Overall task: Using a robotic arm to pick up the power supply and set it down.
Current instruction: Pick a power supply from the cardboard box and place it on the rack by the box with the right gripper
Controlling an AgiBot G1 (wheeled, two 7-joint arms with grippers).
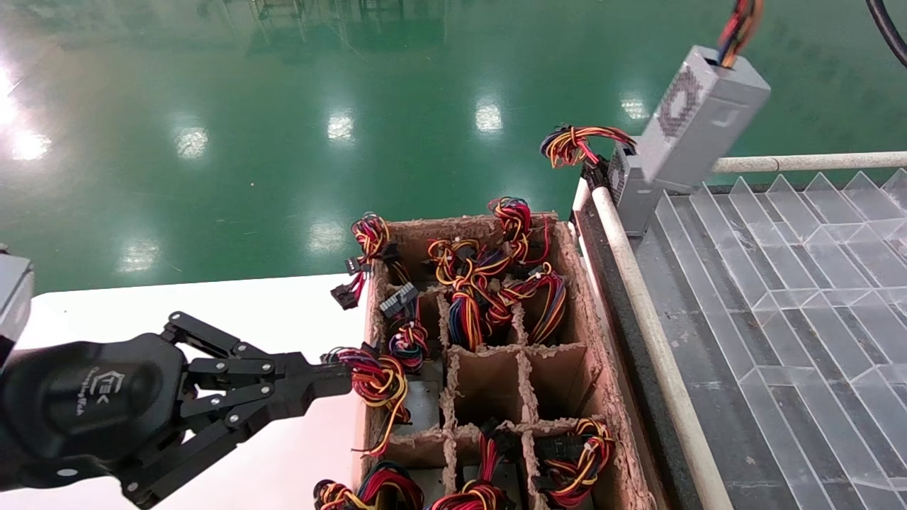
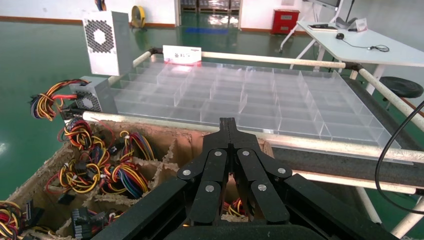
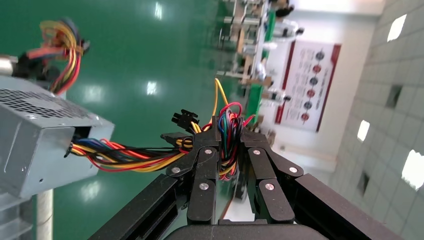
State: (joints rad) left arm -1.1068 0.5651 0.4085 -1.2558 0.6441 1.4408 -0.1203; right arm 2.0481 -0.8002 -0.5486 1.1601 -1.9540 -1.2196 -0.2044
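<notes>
The power supply (image 1: 698,120), a grey box with a round fan grille, hangs tilted in the air above the far corner of the clear tray (image 1: 779,283). It also shows in the left wrist view (image 2: 107,42). Its orange, yellow and red wire bundle (image 1: 738,25) runs up out of the head view. In the right wrist view my right gripper (image 3: 229,131) is shut on that wire bundle (image 3: 227,135), with the power supply (image 3: 35,145) dangling off to the side. My left gripper (image 1: 347,379) is shut and empty beside the cardboard box (image 1: 577,312), and its tips (image 2: 228,122) point toward the tray.
A second grey box (image 1: 627,188) with a wire bundle (image 1: 574,145) sits at the tray's far corner, just under the hanging one. The divided cardboard box holds several wire bundles. A white rail (image 1: 652,340) edges the tray. A white table (image 1: 212,312) lies under my left arm.
</notes>
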